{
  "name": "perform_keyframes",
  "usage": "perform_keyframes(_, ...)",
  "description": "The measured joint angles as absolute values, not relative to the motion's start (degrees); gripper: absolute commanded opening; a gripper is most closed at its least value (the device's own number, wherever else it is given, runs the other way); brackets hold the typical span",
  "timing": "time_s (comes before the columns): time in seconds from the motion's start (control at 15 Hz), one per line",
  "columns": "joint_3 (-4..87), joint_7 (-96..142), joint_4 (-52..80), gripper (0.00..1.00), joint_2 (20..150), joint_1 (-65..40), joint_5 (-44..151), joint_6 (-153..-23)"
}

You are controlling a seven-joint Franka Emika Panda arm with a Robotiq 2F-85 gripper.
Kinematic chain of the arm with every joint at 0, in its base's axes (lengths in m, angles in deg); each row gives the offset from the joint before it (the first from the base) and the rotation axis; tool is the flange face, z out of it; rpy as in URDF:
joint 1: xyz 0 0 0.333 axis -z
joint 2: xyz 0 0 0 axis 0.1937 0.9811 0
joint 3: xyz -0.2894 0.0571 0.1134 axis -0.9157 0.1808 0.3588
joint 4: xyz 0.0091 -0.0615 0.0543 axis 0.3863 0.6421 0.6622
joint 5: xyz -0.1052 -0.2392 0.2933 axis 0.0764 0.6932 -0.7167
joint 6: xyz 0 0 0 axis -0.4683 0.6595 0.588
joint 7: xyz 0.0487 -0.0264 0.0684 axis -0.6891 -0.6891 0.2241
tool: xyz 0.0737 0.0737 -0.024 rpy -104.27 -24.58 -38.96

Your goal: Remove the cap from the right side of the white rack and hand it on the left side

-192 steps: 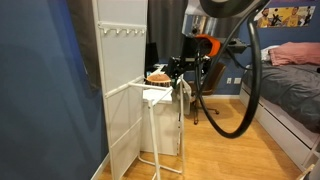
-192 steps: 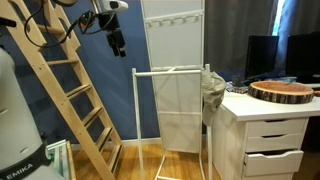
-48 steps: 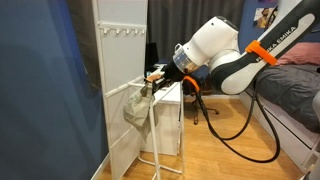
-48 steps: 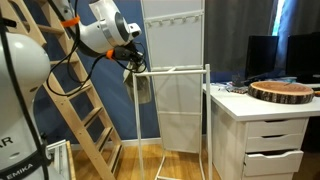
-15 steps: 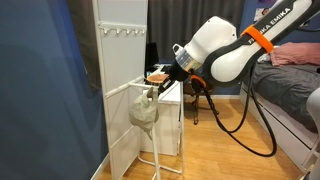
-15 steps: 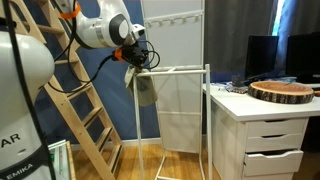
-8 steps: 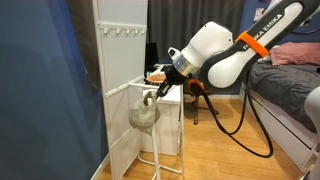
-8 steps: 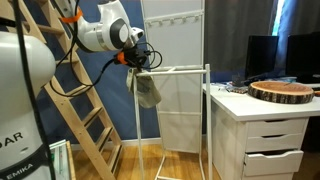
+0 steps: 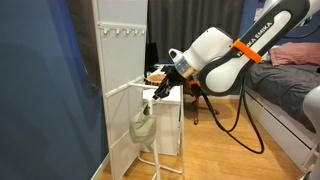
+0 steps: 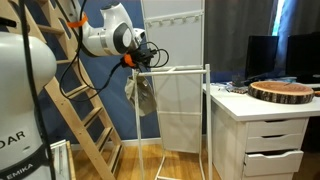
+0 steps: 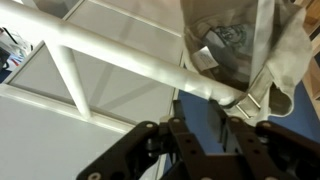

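The pale beige-grey cap hangs limp from the end corner of the white rack's top bar in both exterior views. My gripper sits just above and beside that corner, not touching the cap. In the wrist view the rack bar runs diagonally across, and the cap drapes over it at the upper right, its strap buckle resting on the bar. My gripper is open below the bar, with only blue background between the black fingers.
A tall white panel with hooks stands right behind the rack. A wooden ladder leans on the blue wall next to the arm. A white drawer unit carries a round wooden item. A bed lies beyond.
The jaws have parted and let go of the cap. The cap has sagged lower and now hangs from the rack corner by itself.
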State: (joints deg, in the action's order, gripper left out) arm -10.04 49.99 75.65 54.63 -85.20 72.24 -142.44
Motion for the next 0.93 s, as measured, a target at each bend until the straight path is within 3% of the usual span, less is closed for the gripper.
perform_keyframes(0.33,-10.9,52.6,73.3,0.99,55.2,-84.9,72.2,-143.4)
perform_keyframes(0.6,-5.7,49.1,70.0,1.0,54.6,-79.7,71.3,-140.8)
perform_keyframes(0.93,11.9,38.3,68.4,1.0,46.8,-66.2,67.5,-124.1)
